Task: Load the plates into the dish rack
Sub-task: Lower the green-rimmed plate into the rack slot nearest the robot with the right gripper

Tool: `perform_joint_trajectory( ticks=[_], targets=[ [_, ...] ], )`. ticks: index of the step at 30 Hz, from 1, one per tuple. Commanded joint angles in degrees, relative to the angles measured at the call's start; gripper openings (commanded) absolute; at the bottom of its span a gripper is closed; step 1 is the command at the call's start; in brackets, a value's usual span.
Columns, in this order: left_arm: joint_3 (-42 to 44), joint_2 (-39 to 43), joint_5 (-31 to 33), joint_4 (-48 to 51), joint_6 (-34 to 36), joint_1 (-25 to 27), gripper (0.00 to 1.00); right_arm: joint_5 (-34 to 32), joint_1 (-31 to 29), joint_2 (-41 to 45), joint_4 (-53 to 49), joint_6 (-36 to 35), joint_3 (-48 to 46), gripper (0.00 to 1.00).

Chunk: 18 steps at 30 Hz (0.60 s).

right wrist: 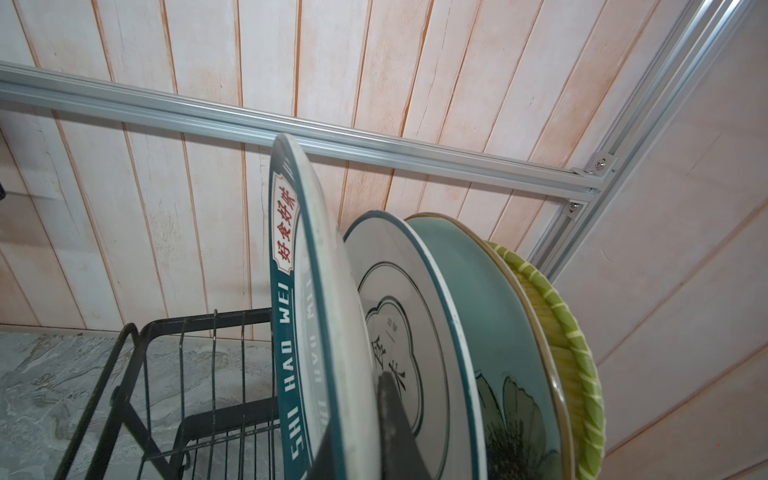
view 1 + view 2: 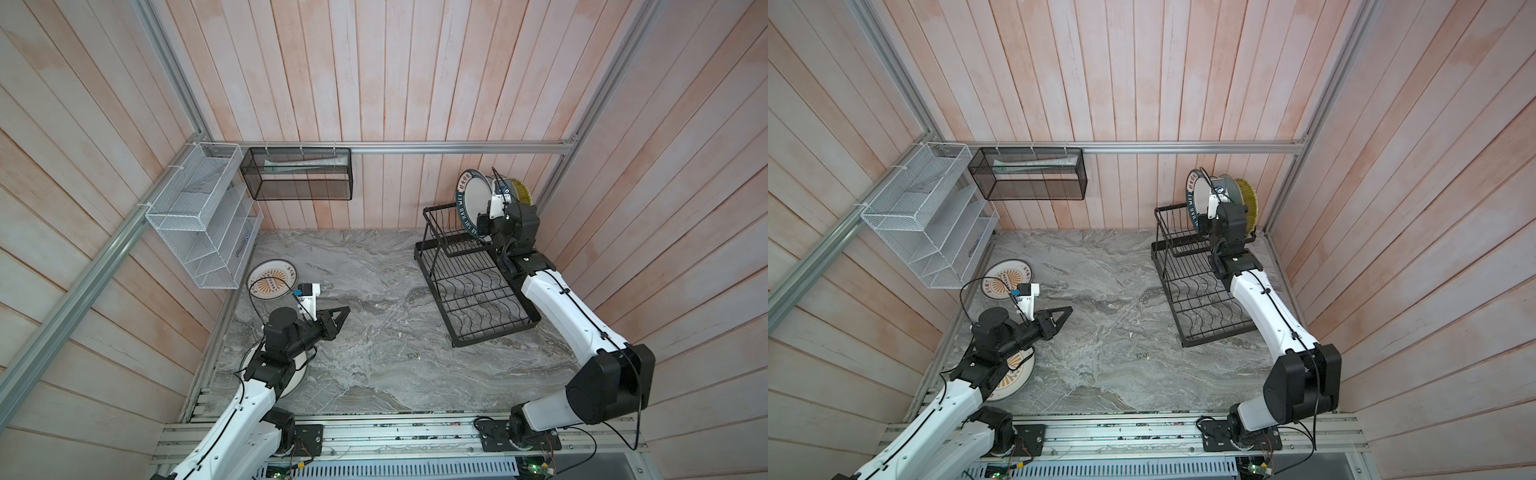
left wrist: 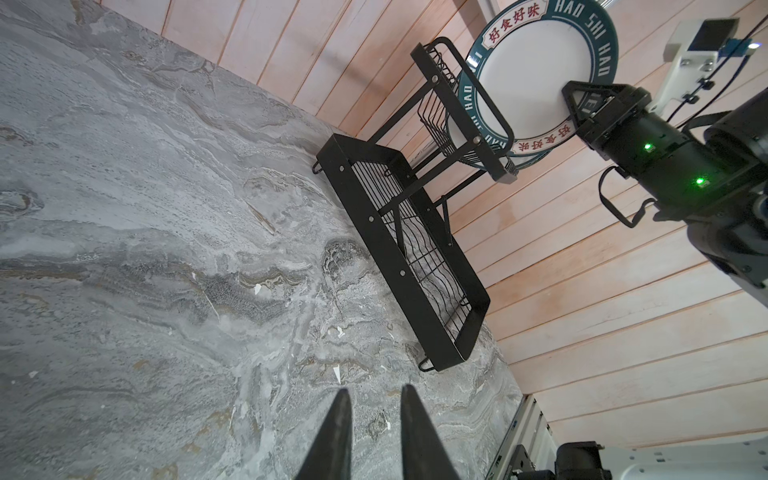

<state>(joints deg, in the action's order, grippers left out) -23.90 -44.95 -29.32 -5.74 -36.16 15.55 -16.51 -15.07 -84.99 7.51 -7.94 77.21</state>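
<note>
A: So, what did my right gripper [image 3: 570,99] hold?
B: You had it closed on the lettered plate [image 3: 536,70], upright in the top tier of the rack [image 3: 386,245], beside the ringed plate [image 1: 399,299]. Your left gripper [image 3: 374,390] stood slightly open, empty. Two sunburst plates [image 2: 272,277] lay on the table [image 2: 374,353].

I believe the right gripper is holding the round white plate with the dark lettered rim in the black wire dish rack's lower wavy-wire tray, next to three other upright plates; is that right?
Not quite: the right gripper holds the white lettered-rim plate in the upper slotted basket of the dish rack, not the lower tray, next to three other upright plates; the left wrist view shows it.
</note>
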Motion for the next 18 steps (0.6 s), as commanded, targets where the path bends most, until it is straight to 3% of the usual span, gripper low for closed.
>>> perform_joint_trajectory(
  ticks=[1,18],
  targets=[
    [-1.76,-0.16,0.93,-0.26,1.18,0.27,0.23,-1.02,0.22,-0.30,3.67,0.79,3.16,0.00],
    [-2.29,-1.65,0.50,-1.07,1.53,0.27,0.23,-1.51,0.26,-1.58,2.90,2.49,2.11,0.00]
  ],
)
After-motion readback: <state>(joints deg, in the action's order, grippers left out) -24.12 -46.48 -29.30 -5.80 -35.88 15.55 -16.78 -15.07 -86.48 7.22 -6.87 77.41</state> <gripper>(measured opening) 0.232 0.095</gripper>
